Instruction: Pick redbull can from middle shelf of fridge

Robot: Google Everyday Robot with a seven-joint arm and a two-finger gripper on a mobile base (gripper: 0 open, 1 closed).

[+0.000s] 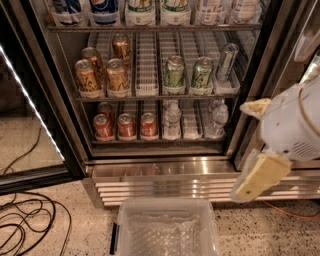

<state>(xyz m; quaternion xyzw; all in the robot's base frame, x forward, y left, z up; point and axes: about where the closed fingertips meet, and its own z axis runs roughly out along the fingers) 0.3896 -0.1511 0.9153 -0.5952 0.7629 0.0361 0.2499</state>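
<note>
The redbull can (227,62) is slim and silvery-blue and leans slightly in the rightmost lane of the middle shelf (150,95) of the open fridge (165,170). Two green cans (175,73) stand to its left, and several gold cans (106,75) stand at the shelf's left end. My gripper (242,149) hangs at the right, outside the fridge, in front of the door frame and below the level of the redbull can. Its two cream fingers (261,175) are spread wide apart with nothing between them.
Large bottles (140,10) fill the top rack. Red cans (126,125) and small water bottles (171,120) fill the bottom rack. A clear plastic bin (167,227) sits on the floor before the louvred base. Black cables (25,225) lie at the left, and the open glass door (30,100) stands at the left.
</note>
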